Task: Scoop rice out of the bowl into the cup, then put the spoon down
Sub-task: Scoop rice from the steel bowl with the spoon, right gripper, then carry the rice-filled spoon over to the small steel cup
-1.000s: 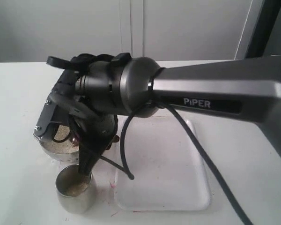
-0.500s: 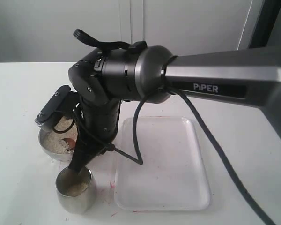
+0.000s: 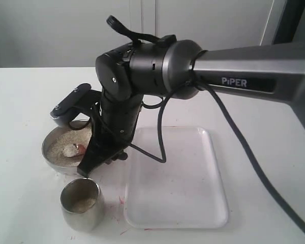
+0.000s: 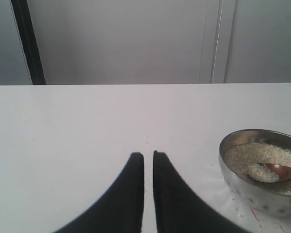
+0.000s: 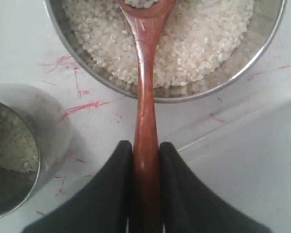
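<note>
Here, the right gripper (image 5: 145, 148) is clamped on the slender handle of the spoon (image 5: 145, 92), one black finger pressed against each side of the dark reddish-brown wood. The handle crosses the rim of the bowl (image 3: 52, 162), and the spoon's oval head lies down in the rice (image 5: 203, 39) with a heap of grains sitting on it. The shiny steel bowl stands on the white tabletop (image 3: 20, 101), on the left part of it in the exterior view. The cup (image 3: 81, 213) stands just beside the bowl, between it and the near edge of the tabletop, upright and apart from it. A layer of grains shows in the cup's bottom. A shallow white tray (image 3: 193, 203) lies flat just beside both vessels, toward the right edge of the tabletop. Thin red marks (image 5: 82, 104) streak the surface between bowl and cup. The grey arm (image 3: 274, 61) that carries the right gripper reaches in from the right, and white lettering (image 3: 238, 81) on its side reads "PiPER". A black cable (image 3: 229, 132) hangs from it over the tray. The left gripper (image 4: 148, 160) holds nothing, its two black fingers drawn together with only a slit between them, well short of the bowl and pointing toward the far edge of the tabletop
</note>
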`<action>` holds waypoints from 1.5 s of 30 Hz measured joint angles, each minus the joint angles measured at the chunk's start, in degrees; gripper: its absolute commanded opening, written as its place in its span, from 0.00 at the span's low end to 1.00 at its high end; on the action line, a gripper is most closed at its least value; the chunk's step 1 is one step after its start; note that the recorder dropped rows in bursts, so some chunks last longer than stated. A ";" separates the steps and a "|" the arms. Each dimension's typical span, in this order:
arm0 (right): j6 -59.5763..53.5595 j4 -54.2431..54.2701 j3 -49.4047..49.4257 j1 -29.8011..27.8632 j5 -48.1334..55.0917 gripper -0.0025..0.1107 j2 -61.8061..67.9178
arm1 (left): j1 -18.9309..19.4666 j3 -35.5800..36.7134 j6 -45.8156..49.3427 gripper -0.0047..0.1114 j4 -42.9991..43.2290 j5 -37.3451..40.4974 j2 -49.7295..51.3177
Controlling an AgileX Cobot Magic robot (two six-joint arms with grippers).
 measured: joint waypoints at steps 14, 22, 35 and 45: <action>-2.08 2.35 0.00 -0.11 -2.56 0.02 -1.70 | -0.10 0.00 0.00 0.16 0.00 0.00 0.00; -2.53 3.05 0.00 -0.11 -4.07 0.02 -3.75 | -0.10 0.00 0.00 0.16 0.00 0.00 0.00; -3.60 3.18 15.21 -1.00 -15.21 0.02 -14.17 | -0.10 0.00 0.00 0.16 0.00 0.00 0.00; -3.60 5.39 29.99 -1.45 -14.76 0.02 -34.08 | -0.10 0.00 0.00 0.16 0.00 0.00 0.00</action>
